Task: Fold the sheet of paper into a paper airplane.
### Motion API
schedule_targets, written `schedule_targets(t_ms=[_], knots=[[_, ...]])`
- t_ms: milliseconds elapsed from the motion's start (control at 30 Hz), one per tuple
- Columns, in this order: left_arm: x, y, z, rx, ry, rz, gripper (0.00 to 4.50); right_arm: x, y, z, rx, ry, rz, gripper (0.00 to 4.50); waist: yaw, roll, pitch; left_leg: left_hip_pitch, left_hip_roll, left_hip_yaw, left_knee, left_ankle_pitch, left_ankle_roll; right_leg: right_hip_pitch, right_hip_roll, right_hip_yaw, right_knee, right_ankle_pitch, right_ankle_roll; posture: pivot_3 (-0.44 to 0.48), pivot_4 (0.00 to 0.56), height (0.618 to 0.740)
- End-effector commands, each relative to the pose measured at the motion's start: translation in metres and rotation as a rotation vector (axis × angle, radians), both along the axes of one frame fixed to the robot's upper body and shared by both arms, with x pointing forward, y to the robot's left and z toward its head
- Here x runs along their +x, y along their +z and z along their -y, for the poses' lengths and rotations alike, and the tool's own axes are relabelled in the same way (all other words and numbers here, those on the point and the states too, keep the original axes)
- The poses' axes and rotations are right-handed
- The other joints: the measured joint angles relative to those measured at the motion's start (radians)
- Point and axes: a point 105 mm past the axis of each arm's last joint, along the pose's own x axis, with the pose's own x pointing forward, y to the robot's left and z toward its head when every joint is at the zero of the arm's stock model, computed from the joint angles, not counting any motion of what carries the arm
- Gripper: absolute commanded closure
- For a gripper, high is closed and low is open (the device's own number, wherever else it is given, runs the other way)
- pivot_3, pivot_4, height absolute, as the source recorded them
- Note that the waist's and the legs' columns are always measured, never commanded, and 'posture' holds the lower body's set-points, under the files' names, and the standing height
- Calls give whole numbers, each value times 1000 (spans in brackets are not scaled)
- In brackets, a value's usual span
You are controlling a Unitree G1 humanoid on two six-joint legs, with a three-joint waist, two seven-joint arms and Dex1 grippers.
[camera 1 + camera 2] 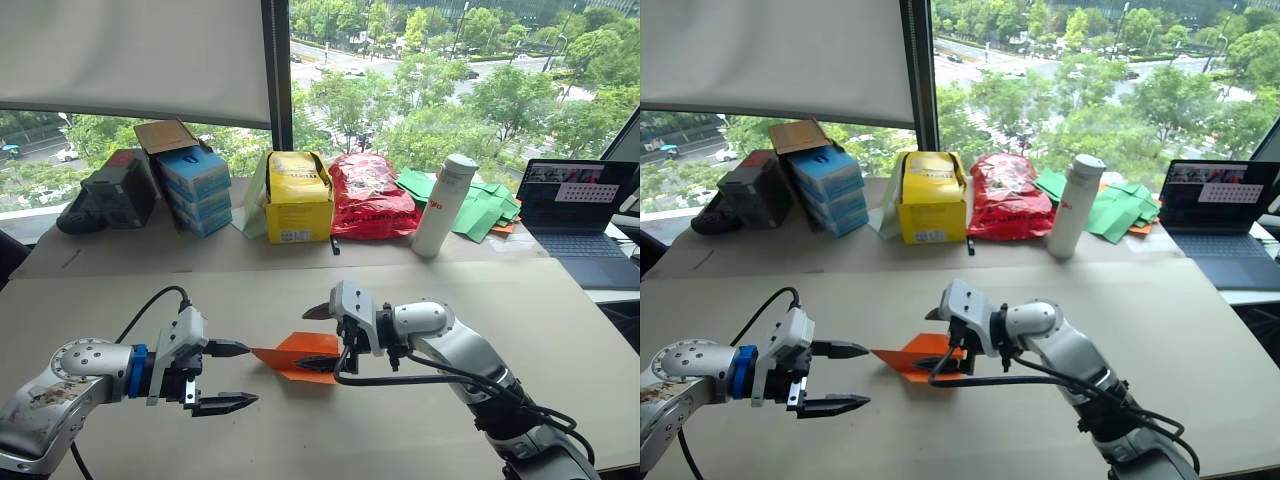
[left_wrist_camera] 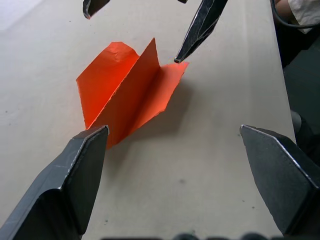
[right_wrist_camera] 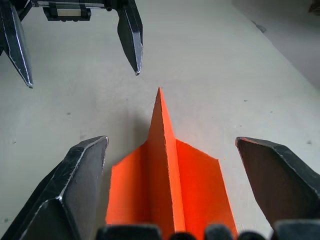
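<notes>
- The orange paper airplane (image 1: 300, 356) lies on the pale bench (image 1: 420, 290) in front of me, near the middle of my head view. It is a folded wedge with a raised centre ridge and a flap on each side, its pointed nose toward 9 o'clock.
- My left end effector (image 1: 232, 376) hovers just beside the nose, at 9 o'clock from the paper. Its two black fingers are spread apart and hold nothing. The upper fingertip sits close to the nose; I cannot tell whether it touches.
- My right end effector (image 1: 318, 338) sits over the broad tail end of the airplane, at 3 o'clock from its nose. Its fingers are also spread wide, one on each side of the tail, not gripping the paper.
- In my right wrist view the ridge of the airplane stands upright between my two open fingers (image 3: 75, 185), with the nose pointing at the left end effector beyond.
- Along the far edge of the bench, at 12 o'clock, stand blue boxes (image 1: 195, 188), a yellow box (image 1: 296, 196), a red crinkly bag (image 1: 370, 196), a white bottle (image 1: 443, 205) and green papers (image 1: 480, 205).
- An open laptop (image 1: 580, 215) sits at about 2 o'clock.
</notes>
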Motion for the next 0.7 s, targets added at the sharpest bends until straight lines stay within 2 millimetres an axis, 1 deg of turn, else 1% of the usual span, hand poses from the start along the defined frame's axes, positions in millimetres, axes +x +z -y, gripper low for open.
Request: schedule_targets(t_ms=[33,133,233,400,533,633,667,700], knots=[[0,8,-1,-5,-7,48,32,-2,0,-5,-111,16,71,0,0,0,0,0,0,0,0,0,0,0,0,0,0,0,0,0,150,740],[0,7,-3,-3,-2,52,32,3,-7,-5,-218,-20,78,0,-1,0,0,0,0,0,0,0,0,0,-1,0,0,0,0,0,150,740],[0,5,-3,-2,-1,55,32,3,-3,-13,-241,-35,82,0,-4,1,0,-1,0,0,0,0,0,-1,-1,0,0,0,0,0,150,740],[-2,3,-3,-3,3,58,32,-1,-2,-19,-270,-34,92,0,-9,1,0,-1,0,0,0,0,0,-1,-1,0,0,0,0,0,150,740],[-4,0,-4,-4,8,57,32,-4,-5,-23,-276,-23,83,0,-9,1,0,-1,0,0,0,0,0,-1,-1,-1,0,0,0,0,150,740],[-6,-4,-6,-6,9,52,32,-5,-11,-25,-283,-19,66,0,-14,1,1,-1,0,0,0,0,0,-1,-2,-1,0,0,0,0,150,740],[-7,-5,-6,-7,10,51,0,-5,-14,-25,-284,-20,60,495,-14,1,1,-1,0,0,0,0,0,-1,-2,-1,0,0,0,0,150,740],[-7,-6,-7,-8,11,50,0,-4,-16,-26,-284,-21,56,738,-15,1,1,-1,0,0,0,0,0,-1,-1,-1,0,0,0,0,150,740]])
